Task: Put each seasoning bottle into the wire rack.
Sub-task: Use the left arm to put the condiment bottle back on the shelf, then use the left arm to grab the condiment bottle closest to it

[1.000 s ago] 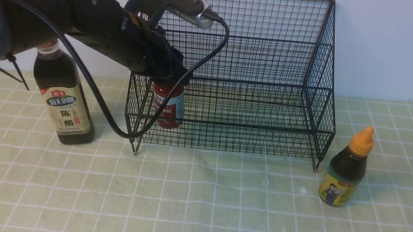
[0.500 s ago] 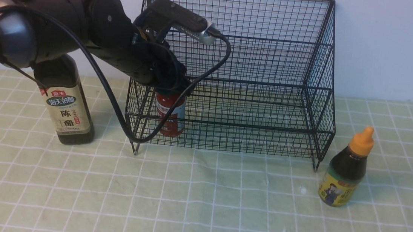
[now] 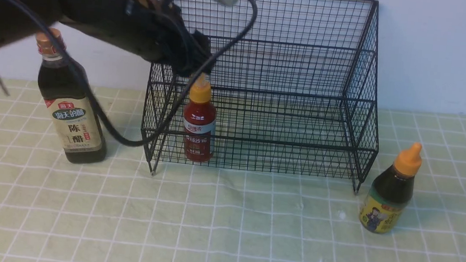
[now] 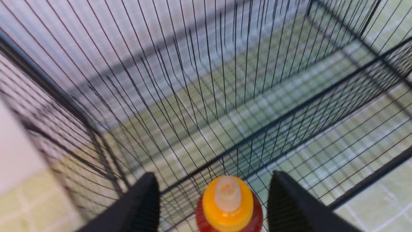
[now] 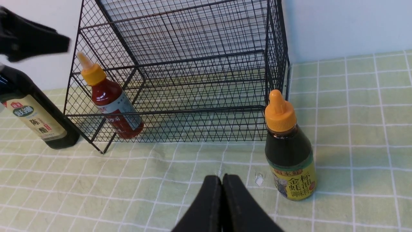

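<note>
Release done: left gripper, jaws apart, has risen off small red orange-capped bottle, stowed at black wire-mesh rack's seven o'clock.

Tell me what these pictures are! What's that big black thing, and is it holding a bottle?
That is the robot's left arm. It has two arms, each ending in a pincer. One picture comes from a camera between the arms, looking forward; the other two come from cameras on the wrists. The left pincer hangs open just above the red bottle, which stands by itself inside the rack. The right pincer is shut and holds nothing. On the green checked cloth a tall bottle stands left of the rack and a squat bottle stands right of it. Both wait outside.
</note>
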You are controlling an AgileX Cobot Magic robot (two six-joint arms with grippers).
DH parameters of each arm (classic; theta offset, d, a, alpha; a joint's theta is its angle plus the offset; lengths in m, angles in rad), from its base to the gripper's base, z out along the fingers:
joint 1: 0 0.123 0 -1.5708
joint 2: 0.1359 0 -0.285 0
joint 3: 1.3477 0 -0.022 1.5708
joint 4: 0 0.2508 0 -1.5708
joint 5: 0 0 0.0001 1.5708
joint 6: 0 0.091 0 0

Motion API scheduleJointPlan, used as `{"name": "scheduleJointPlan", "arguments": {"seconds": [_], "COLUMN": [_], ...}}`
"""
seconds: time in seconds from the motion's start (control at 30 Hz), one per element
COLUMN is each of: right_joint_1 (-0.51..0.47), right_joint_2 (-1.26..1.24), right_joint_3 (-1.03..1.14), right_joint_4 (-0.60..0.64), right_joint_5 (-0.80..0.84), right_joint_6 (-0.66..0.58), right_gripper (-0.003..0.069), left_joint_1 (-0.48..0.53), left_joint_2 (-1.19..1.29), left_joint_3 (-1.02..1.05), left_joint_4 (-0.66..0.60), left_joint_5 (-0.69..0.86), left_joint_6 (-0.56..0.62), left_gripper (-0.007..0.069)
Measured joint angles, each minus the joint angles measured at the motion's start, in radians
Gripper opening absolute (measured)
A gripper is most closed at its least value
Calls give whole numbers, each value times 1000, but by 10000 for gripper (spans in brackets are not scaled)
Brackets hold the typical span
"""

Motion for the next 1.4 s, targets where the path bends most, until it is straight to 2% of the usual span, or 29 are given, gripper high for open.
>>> {"name": "scheduleJointPlan", "arguments": {"seconds": [0.13, 0.17, 0.23, 0.43, 0.57, 0.63, 0.77, 0.83, 0.9, 0.93, 1.0, 1.03, 1.1, 1.2, 1.4], "right_joint_1": [0, 0, 0, 0, 0, 0, 0, 0, 0, 0, 0, 0, 0, 0, 0], "right_joint_2": [0, 0, 0, 0, 0, 0, 0, 0, 0, 0, 0, 0, 0, 0, 0], "right_joint_3": [0, 0, 0, 0, 0, 0, 0, 0, 0, 0, 0, 0, 0, 0, 0], "right_joint_4": [0, 0, 0, 0, 0, 0, 0, 0, 0, 0, 0, 0, 0, 0, 0], "right_joint_5": [1, 1, 3, 3, 9, 13, 14, 14, 14, 14, 22, 22, 32, 36, 40], "right_joint_6": [1, 1, 1, 1, 1, 1, 1, 1, 1, 0, 0, 0, -1, -1, -1], "right_gripper": [-13, -13, -13, -13, -13, -13, -13, -13, -13, -13, -13, -13, -13, -13, -13], "left_joint_1": [57, 94, 156, 396, 445, 446, 430, 416, 398, 395, 388, 387, 387, 387, 387], "left_joint_2": [-125, -166, -214, -276, -249, -223, -164, -134, -100, -94, -62, -58, -27, -5, 40], "left_joint_3": [0, 0, -2, -6, -5, -5, -5, -5, -5, -5, -5, -5, -5, -5, -5], "left_joint_4": [51, 69, 93, 119, 124, 100, 32, 9, -2, -3, -8, -8, 12, 37, 45], "left_joint_5": [72, 92, 122, 249, 285, 280, 240, 216, 187, 184, 147, 141, 114, 104, 101], "left_joint_6": [-56, -97, -157, -294, -284, -241, -137, -84, -35, -31, -9, -7, 1, 1, 1], "left_gripper": [171, 96, 31, -6, -4, 19, 134, 221, 348, 360, 496, 517, 631, 677, 673]}}
